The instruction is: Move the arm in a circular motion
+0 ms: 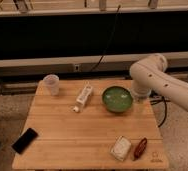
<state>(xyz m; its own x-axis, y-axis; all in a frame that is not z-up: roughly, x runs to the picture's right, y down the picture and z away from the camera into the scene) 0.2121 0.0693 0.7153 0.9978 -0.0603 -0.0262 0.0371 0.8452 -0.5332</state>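
Arm (157,75) comes in from the right, elbow high over the table's (87,135) back-right corner, low end just right of the green bowl (117,98). Gripper is somewhere at that low end; open or closed, we can't tell. We judge the open room lies up and left.

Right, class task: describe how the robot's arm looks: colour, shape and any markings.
The arm is white: thick smooth tubes joined by rounded joints, with small dark dots along its length. The gripper is not in view; the arm's lower end drops just right of the green bowl.
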